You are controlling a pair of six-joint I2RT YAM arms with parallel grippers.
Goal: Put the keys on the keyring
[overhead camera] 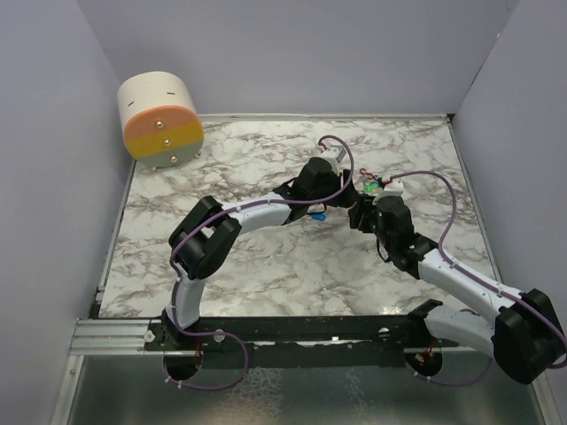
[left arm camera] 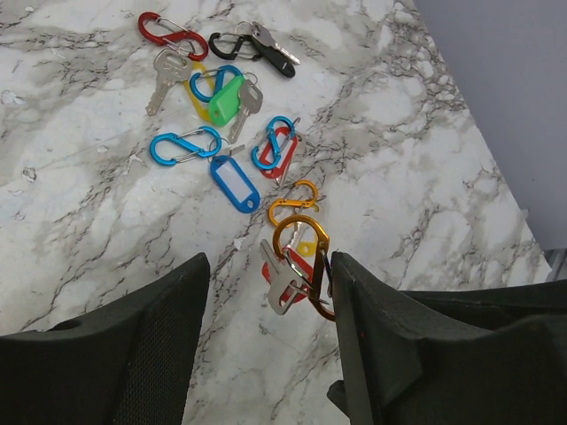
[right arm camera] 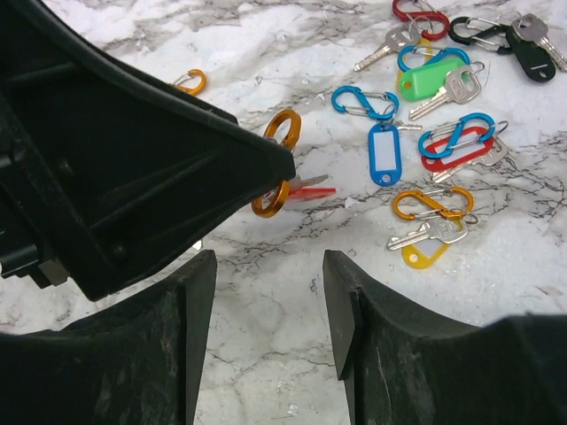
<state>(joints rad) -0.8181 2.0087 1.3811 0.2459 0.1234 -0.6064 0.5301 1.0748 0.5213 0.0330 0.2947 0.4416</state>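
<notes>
**Both your pincers hang part-open over the marble table (left arm camera: 106, 221), and neither is clamped on anything.**

Your left pincer (left arm camera: 270, 266) has its jaws about halfway apart. One orange clip (left arm camera: 301, 220) lies against its right finger, well clear of the other finger, so nothing is squeezed. One red-tagged key (left arm camera: 278, 279) sits just between the fingertips; you cannot tell whether either is lifted. Your right pincer (right arm camera: 268, 261) is open about as wide, with only bare marble in its gap. The other keys (left arm camera: 166, 66), at least five silver ones, lie ahead of its fingertips and to their right. Among them are three blue clips (left arm camera: 186, 146), one red clip (left arm camera: 174, 35) and one black clip (left arm camera: 215, 44). One more orange clip lies there as well. There is one green tag (right arm camera: 425, 82), one blue tag (right arm camera: 384, 175), two yellow tags (right arm camera: 419, 257) and one black tag (right arm camera: 532, 64).
</notes>
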